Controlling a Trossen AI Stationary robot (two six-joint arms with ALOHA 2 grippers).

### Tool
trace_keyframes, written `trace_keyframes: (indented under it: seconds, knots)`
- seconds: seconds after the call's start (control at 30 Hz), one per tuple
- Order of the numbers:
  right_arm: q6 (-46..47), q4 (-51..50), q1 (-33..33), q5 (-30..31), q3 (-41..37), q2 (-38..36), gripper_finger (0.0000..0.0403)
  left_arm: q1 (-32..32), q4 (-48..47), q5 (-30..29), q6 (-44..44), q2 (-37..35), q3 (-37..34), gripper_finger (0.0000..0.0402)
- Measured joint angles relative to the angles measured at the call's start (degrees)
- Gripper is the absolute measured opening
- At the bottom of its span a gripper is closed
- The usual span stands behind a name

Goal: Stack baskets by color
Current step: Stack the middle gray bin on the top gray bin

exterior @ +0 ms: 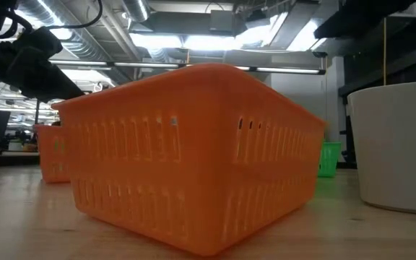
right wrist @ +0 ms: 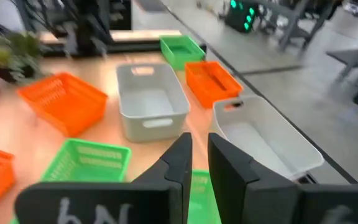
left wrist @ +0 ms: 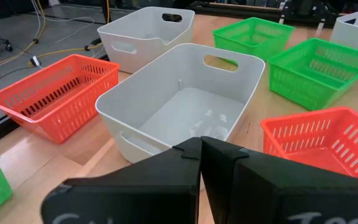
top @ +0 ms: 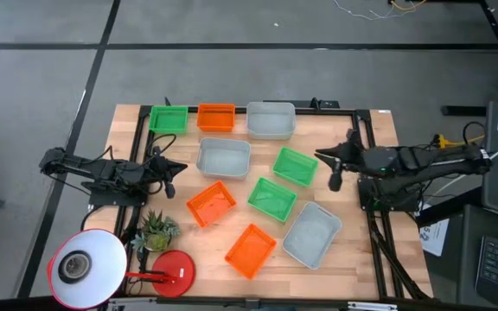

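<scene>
nine baskets (top: 271, 198) sit single and scattered on the tabletop (top: 379, 259), so we judge stacking not yet begun. our left gripper (top: 169, 168) hangs closed and empty; our right gripper (top: 336, 168), narrowly parted, holds nothing. next, we'd open over one basket

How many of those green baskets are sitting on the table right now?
3. One green basket sits at the far left corner of the table, a second right of centre, and a third just beside it, nearer the front. None looks hidden.
</scene>
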Motion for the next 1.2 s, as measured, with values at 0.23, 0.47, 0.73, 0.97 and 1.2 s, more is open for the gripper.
trace_keyframes:
  seconds: [0.23, 0.47, 0.73, 0.97, 1.2]
  knots:
    - [0.35, -1.38, -4.32, -3.87, 2.63, 9.34, 0.0053, 0.02, -0.01, 0.01, 0.01, 0.0, 0.0, 0.0]
    - [1.32, -3.21, -8.33, -11.07, 2.78, 15.76, 0.0053, 0.0, -0.01, 0.01, -0.01, 0.0, 0.0, 0.0]
    - [-2.87, -3.03, -9.63, -9.08, 2.78, 20.08, 0.0053, 0.02, -0.01, 0.0, 0.01, 0.0, 0.0, 0.0]
    - [-2.31, -2.48, -10.61, -8.54, 2.78, 22.51, 0.0053, 0.0, -0.01, -0.13, 0.4, 0.0, 0.0, 0.0]
    - [-4.37, -4.25, -13.43, -8.94, 2.78, 25.5, 0.0086, 0.09, 0.16, -10.54, 15.67, 0.0, -0.04, 0.0]
